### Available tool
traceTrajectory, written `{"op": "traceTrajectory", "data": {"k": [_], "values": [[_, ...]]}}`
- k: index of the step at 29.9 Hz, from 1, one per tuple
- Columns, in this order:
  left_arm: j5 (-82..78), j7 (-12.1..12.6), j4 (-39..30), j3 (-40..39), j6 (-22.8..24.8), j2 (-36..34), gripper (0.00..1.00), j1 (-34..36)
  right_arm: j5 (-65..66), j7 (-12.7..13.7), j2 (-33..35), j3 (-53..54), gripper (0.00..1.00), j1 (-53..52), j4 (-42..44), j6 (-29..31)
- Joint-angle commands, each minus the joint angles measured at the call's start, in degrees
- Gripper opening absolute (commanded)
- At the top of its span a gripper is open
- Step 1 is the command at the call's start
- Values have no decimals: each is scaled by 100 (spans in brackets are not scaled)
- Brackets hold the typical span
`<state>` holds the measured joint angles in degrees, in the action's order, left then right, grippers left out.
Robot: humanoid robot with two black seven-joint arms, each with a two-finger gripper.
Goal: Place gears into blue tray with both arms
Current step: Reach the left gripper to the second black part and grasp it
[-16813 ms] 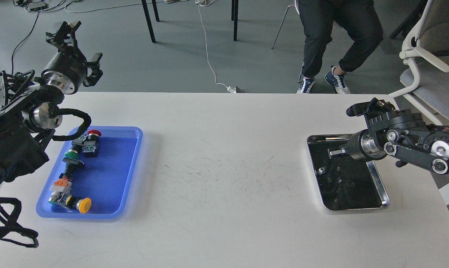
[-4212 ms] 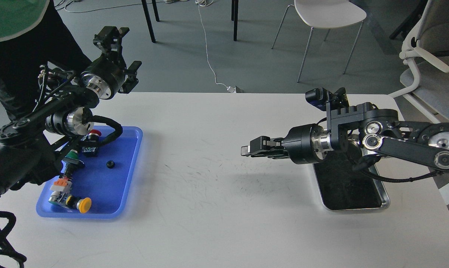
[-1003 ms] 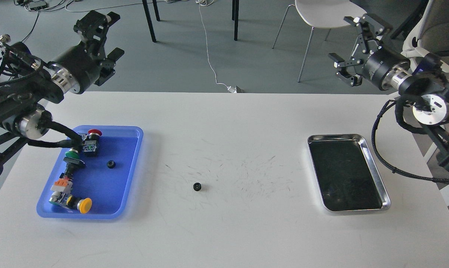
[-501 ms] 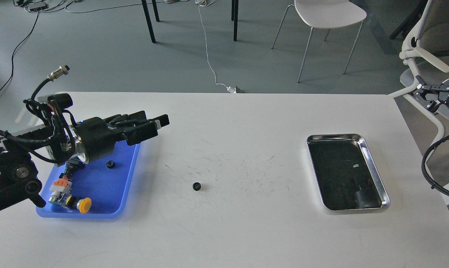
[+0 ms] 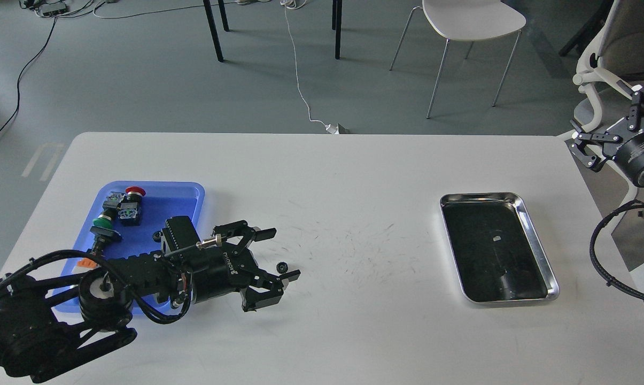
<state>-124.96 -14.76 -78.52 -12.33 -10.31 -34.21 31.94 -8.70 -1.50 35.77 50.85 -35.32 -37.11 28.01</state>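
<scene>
A small black gear [image 5: 282, 266] is lying flat on the white table [image 5: 354, 321], a little left of the frame's centre and low in the picture. The left claw [image 5: 283, 253] is reaching in from the lower left, lying low over the table and pointing right. Its two fingers are spread wide, one ending above the gear in the picture and the other just below and to the right of it, so the gear is sitting in the gap between them, close to the lower finger. The claw is holding nothing; whether either finger is touching the gear cannot be told at this size.

The coming move is turning on that relation: the gear is lying inside the open span, near the tips, so a close looks likely to catch it, provided the fingers are low enough, which the view is not settling. Being round, the gear has no long axis to line up with.

The right claw [image 5: 609, 121] is hanging off the table's edge at the far right of the frame, open and empty, well apart from the gear. The left arm is plainly the nearer one.

The blue tray [image 5: 191, 193] is sitting in the left of the frame, partly covered by the left arm, with coloured push-buttons [image 5: 119, 206] in it. A silver tray [image 5: 535, 240] is sitting at the right, and no gear can be made out in it.
</scene>
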Motion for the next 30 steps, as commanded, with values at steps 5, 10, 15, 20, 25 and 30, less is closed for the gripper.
{"op": "traceTrajectory", "data": {"k": [5, 10, 15, 20, 25, 30], "values": [[-4, -176, 829, -7, -261, 608, 90, -259, 61, 0, 26, -14, 94, 305, -279, -1], [-4, -273, 1260, -7, -392, 678, 83, -294, 79, 0, 17, -14, 95, 455, -412, -1], [-4, -273, 1401, 2, -463, 731, 62, -311, 79, 0, 0, -40, 95, 455, -412, -1], [-4, -264, 1471, 2, -481, 758, 47, -364, 79, -8, 0, -76, 95, 455, -412, -1], [-4, -264, 1498, 2, -472, 758, 19, -373, 79, -17, 0, -76, 95, 455, -420, -1], [-4, -247, 1480, -33, -481, 697, 8, -373, 79, -8, 0, -76, 95, 447, -420, -1]]}}
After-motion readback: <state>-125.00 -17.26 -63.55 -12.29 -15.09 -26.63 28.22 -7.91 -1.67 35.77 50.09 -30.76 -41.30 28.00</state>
